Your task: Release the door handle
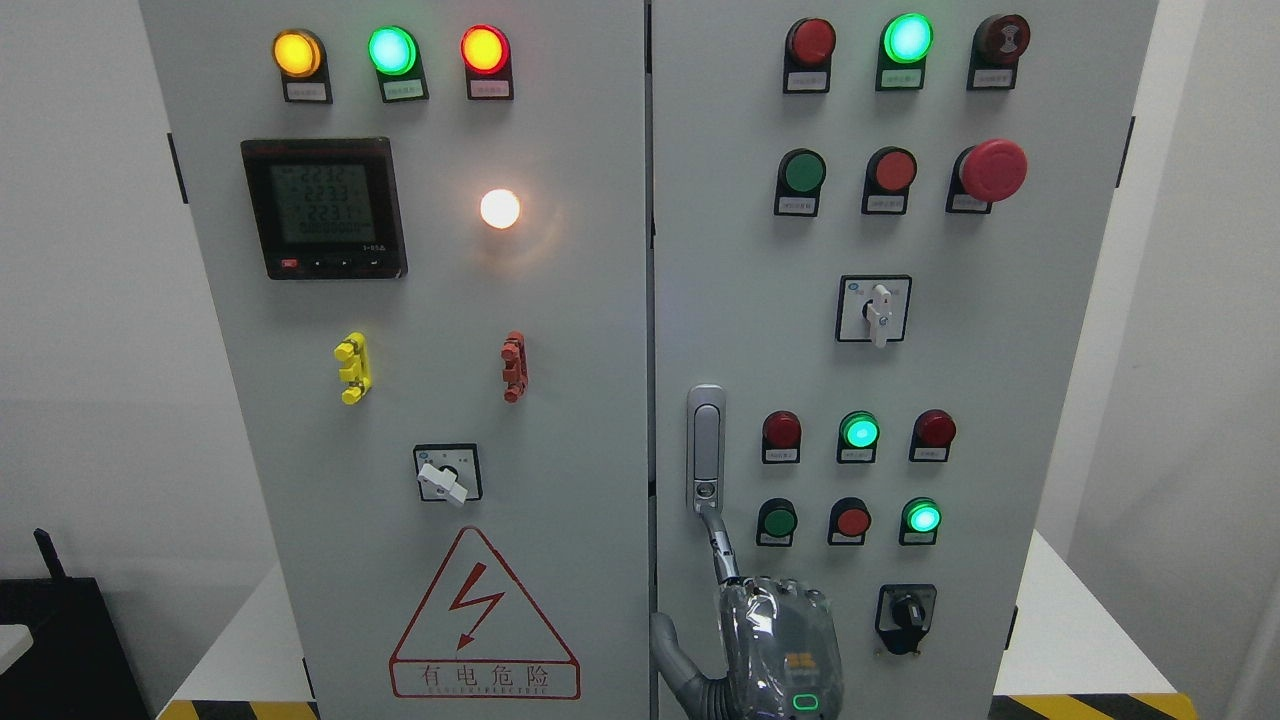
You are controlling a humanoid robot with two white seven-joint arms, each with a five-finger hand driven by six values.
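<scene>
Head view: grey electrical cabinet (560, 300) with two doors. A silver door handle (706, 445) stands upright at the right door's left edge. One robot hand (775, 640), bottom centre, extends its index finger (722, 550) to the handle's lower end, other fingers curled, grasping nothing.

robot hand (780, 640): index fingertip at door handle (706, 448) base | other fingers curled | cabinet (600, 400) doors closed
</scene>
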